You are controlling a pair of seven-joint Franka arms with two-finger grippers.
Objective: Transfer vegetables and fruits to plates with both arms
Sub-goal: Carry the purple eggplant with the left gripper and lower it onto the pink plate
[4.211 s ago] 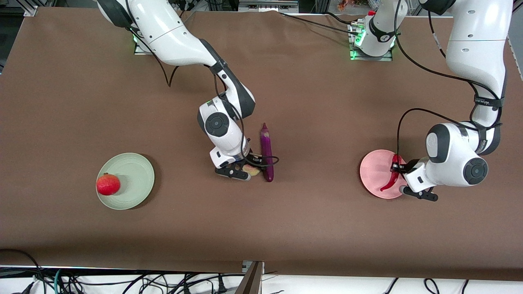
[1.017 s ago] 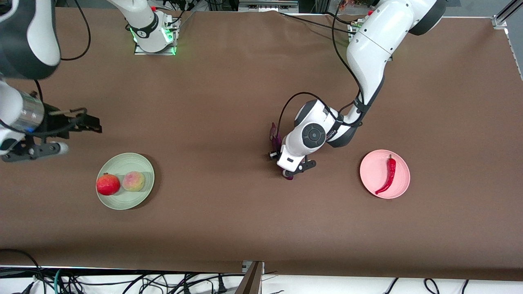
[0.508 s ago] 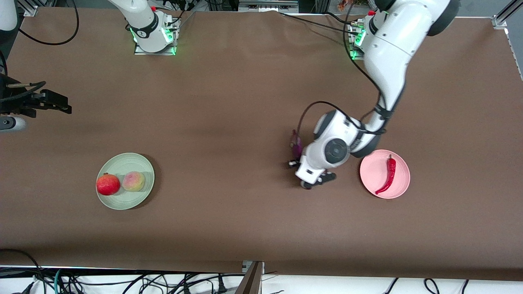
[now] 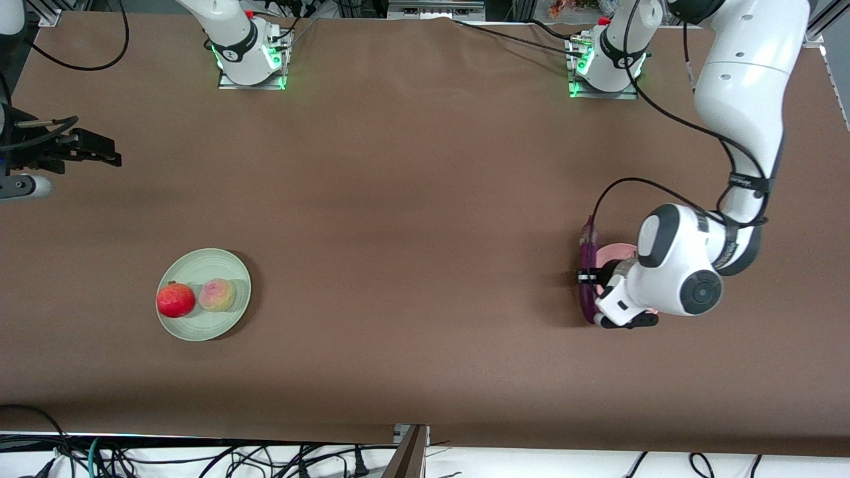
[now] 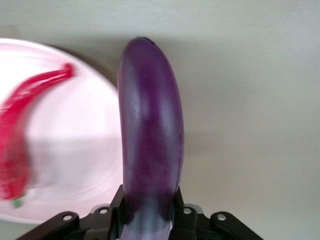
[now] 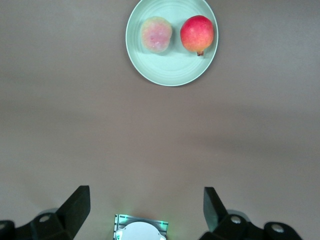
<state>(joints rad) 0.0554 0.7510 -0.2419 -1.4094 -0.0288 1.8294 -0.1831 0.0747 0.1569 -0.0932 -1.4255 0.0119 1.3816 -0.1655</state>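
One item is left to place: the long glossy purple eggplant (image 5: 150, 130), pinched near its middle by the left claw (image 4: 593, 287), whose jaws are narrowed tightly onto it; it hangs over the edge of the round pale pink plastic plate (image 5: 75, 150) at the left arm's end of the brown tabletop (image 4: 412, 199), with most of its length over bare tabletop beside the rim; released here, it would likely tip off the plate and roll away, since the grip sits near the middle and the free ends are unsupported; the smooth skin may also slip in the jaws during any swing; the curved red chili pepper (image 5: 22, 135) already lies on that plate, so a careless lowering could knock it off or set the eggplant on top of it, leaving it unsteady; the right claw (image 6: 145, 207) waits with its jaws spread wide and empty, high over the right arm's end of the tabletop; the round pale mint green plate (image 4: 204, 294) holds the round red pomegranate-like fruit (image 4: 176, 300) and the yellow-green blushed peach (image 4: 218, 295) side by side, seemingly settled.
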